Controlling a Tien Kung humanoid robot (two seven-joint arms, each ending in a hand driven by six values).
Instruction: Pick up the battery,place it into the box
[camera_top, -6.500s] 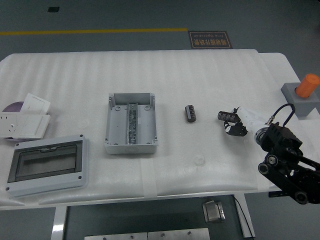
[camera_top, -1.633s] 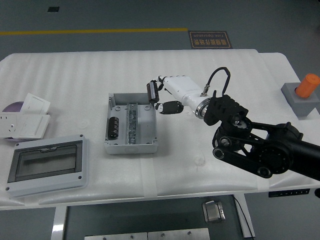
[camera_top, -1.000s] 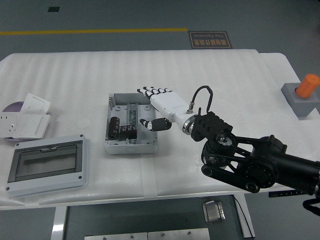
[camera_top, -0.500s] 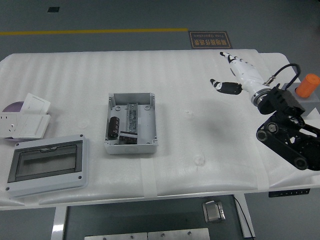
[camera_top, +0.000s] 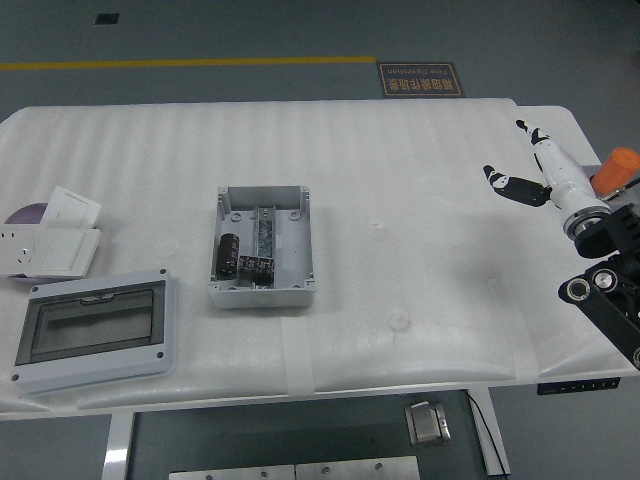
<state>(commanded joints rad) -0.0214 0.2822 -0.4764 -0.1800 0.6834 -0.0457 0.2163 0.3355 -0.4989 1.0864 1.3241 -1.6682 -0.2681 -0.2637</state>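
A wide white desk (camera_top: 400, 160), covered in ribbed foam sheeting that is cushioning whatever lies on it, is filling most of the head view. At the desk's near left a clear-fronted enclosure cover (camera_top: 95, 332) is lying flat, apart from the work, and behind it a few white switch plates (camera_top: 52, 232) are sitting stacked at the left edge. Just left of centre, the grey box (camera_top: 262, 246) is sitting open side up with no lid, so its inside is reachable from above. At the far right edge a grey block with an orange cylinder (camera_top: 612, 176) is standing just behind the robot's wrist. The right hand (camera_top: 535, 170) is hovering over the desk's right side, well apart from the box, with fingers extended, thumb splayed and nothing in its grasp. The battery (camera_top: 229, 256) is lying inside the box, in the compartment left of the central rail, beside another small dark part, so the placing looks done. The left arm is out of view.
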